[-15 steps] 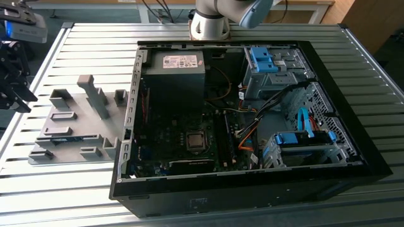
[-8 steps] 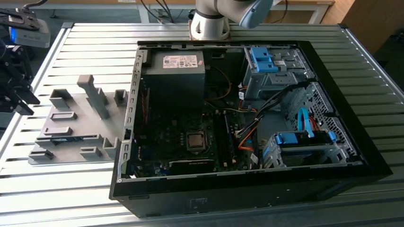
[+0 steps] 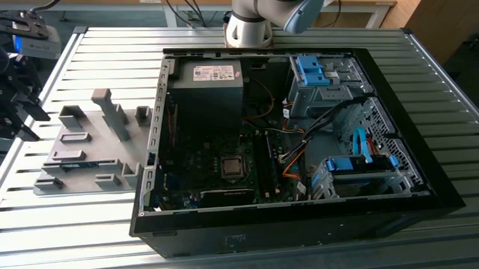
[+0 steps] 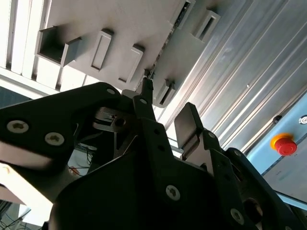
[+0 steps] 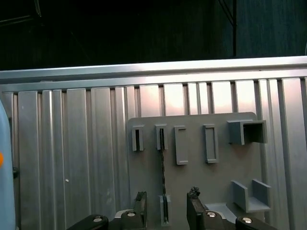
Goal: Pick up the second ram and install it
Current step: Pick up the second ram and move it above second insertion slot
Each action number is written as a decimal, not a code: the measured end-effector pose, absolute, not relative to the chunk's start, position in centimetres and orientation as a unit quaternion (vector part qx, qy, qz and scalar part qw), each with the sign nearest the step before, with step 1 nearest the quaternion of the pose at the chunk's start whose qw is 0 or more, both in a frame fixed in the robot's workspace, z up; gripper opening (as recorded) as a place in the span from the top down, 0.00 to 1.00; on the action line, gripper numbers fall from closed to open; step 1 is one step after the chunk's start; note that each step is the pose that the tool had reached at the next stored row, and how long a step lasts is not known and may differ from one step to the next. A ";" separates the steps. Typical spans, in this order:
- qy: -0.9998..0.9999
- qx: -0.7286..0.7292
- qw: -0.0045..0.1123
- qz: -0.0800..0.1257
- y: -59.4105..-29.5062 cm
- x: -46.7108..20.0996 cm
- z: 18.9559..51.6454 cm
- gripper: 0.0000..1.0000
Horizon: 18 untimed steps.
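Ribbed metal table (image 5: 72, 158), stock. Nearest: my gripper (image 5: 167, 203), fingers spread, holding nothing. Between them: the second ram (image 5: 162, 177), standing on edge in the grey fixture (image 5: 225, 167). I judge it light, stiff, brittle; take its long flat faces. Farthest: computer case (image 3: 262, 238).

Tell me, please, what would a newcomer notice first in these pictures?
The open computer case lies on the slatted table, its boards and cables bare. At the exterior view's left stands a grey fixture. In the first wrist view the open gripper hangs over that fixture, lined up with the thin ram that stands there on edge.
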<state>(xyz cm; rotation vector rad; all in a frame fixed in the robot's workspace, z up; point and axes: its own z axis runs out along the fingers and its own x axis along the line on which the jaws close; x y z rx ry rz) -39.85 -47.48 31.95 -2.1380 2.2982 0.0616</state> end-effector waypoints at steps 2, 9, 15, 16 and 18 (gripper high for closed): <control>0.732 -0.681 0.001 0.020 -47.5 -39.9 31.6 0.54; 0.732 -0.681 0.001 0.020 -47.5 -40.0 30.3 0.54; 0.732 -0.681 0.001 0.020 -47.5 -40.0 30.1 0.54; 0.732 -0.681 0.002 0.020 -47.5 -40.0 30.0 0.54; 0.732 -0.681 0.001 0.020 -47.5 -40.0 29.9 0.54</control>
